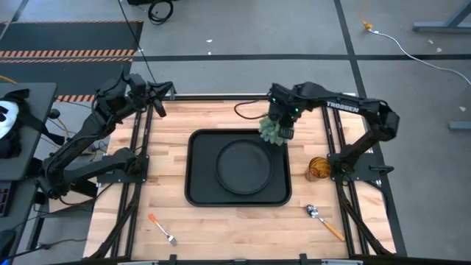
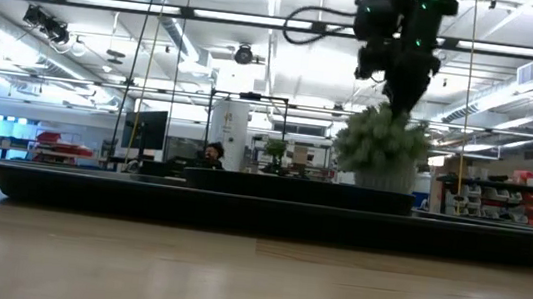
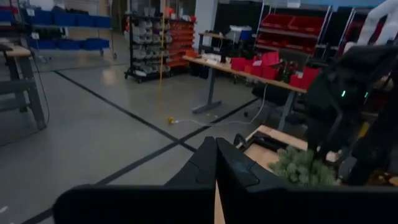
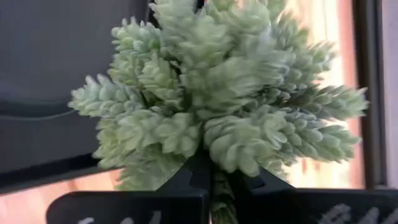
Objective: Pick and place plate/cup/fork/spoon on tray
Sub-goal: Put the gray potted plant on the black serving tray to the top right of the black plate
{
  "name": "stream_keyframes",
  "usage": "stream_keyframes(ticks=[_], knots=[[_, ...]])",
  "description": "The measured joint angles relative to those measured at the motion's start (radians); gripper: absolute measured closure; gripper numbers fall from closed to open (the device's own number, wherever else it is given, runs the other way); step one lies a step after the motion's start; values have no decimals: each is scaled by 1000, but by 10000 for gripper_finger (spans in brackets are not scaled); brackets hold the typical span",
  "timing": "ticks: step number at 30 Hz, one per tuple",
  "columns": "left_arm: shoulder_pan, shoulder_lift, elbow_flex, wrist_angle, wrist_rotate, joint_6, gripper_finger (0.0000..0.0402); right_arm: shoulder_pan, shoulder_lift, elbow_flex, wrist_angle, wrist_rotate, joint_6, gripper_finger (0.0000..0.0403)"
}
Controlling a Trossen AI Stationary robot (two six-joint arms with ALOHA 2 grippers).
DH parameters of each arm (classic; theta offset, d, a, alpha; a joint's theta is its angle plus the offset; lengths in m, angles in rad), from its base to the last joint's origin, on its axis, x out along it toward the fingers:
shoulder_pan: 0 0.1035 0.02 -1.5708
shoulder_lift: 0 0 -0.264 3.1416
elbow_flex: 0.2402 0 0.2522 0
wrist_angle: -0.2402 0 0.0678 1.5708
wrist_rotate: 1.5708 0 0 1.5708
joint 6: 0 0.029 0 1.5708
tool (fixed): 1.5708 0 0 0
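Observation:
The round black plate (image 1: pixel 243 166) lies flat on the black tray (image 1: pixel 199 193) at mid-table. The amber cup (image 1: pixel 317 168) stands on the table right of the tray. The spoon (image 1: pixel 322 219) lies near the front right and the fork (image 1: pixel 161 228) near the front left. My right gripper (image 1: pixel 279 126) is over the tray's far right corner, shut on a green bushy plant ball (image 4: pixel 217 93), which also shows in the low view (image 2: pixel 381 148). My left gripper (image 3: pixel 216 167) is shut and empty, raised at the table's far left corner (image 1: pixel 157 99). My right gripper pinches the plant ball's leafy tufts (image 4: pixel 214 177) between its two fingers, from above and pointing down. The foliage hides the exact place of contact. The ball sits below the fingers at the tray's far right corner; whether its base rests on the tray, I cannot tell.
Black frame rails (image 1: pixel 140 147) run along the table's left and right sides. Bare wood shows in front of the tray (image 1: pixel 235 228). A cable (image 1: pixel 246 110) loop hangs in the air from my right gripper.

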Motion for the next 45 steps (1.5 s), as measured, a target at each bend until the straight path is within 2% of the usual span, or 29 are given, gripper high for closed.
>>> stream_keyframes(ticks=[3, 8, 13, 20, 32, 38, 42, 45], knots=[[0, -5, 0, -1, 0, 0, 393, 9, -12, -87, 64, -2, 36, 383], [0, -4, 0, -3, 0, -6, 393, 39, -16, -149, 134, -42, 101, 383], [0, -5, 0, -2, 13, -20, 393, 77, -16, -152, 177, -54, 150, 383], [0, -4, 0, -7, 122, -27, 389, 85, -16, -153, 186, -54, 179, 383], [0, -6, 0, -7, 169, -61, 350, 73, 62, -155, 200, -23, 153, 370], [-2, -26, 0, -7, 184, -84, 330, 97, 22, -149, 150, 31, 178, 330], [-2, -45, 0, -6, 192, -140, 322, 124, -3, -97, 64, 73, 231, 285], [-2, -52, 0, -7, 243, -176, 323, 150, -22, -37, 12, 112, 291, 247]])
